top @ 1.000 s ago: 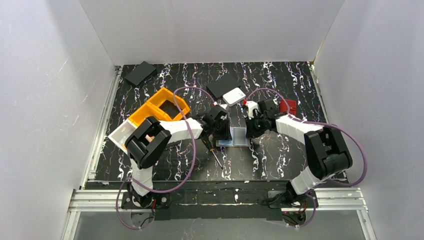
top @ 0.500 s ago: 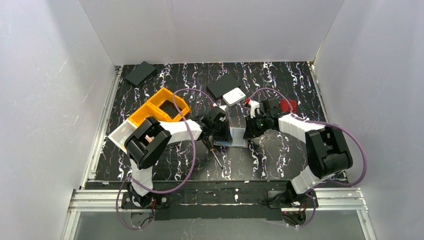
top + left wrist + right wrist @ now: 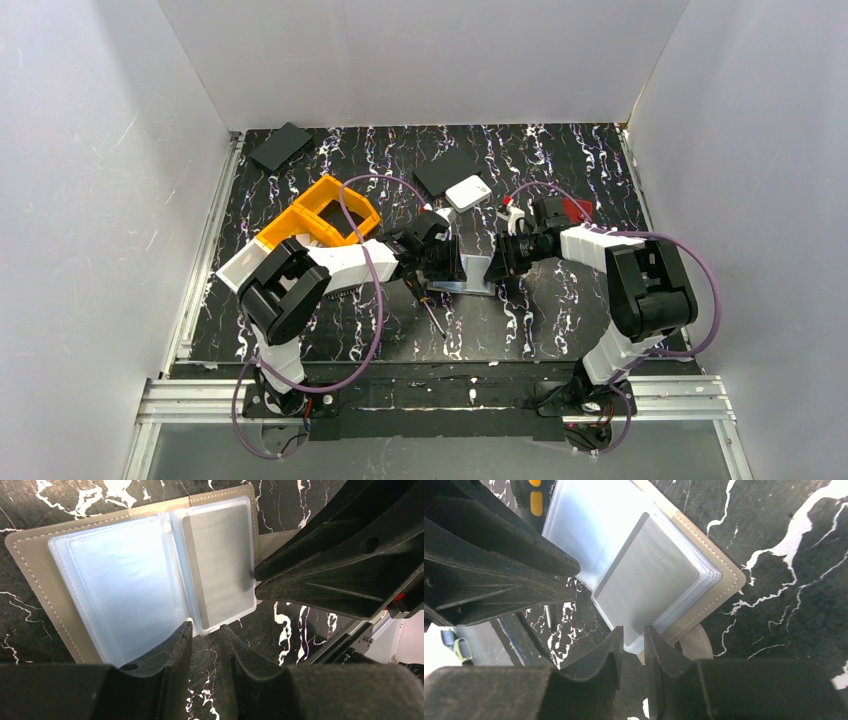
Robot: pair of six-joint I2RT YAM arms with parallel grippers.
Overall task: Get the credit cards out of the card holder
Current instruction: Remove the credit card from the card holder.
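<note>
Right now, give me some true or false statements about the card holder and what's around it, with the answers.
1. The card holder lies open on the table. True.
2. A greyish card sits inside one of its clear sleeves. True.
3. The orange bin stands on the right half of the table. False: it is on the left half.
4. The white square box lies nearer the table's near edge than the card holder. False: it lies farther back.
5. The left gripper holds the screwdriver. False: the screwdriver lies on the table, and the jaws sit at the holder's edge.
</note>
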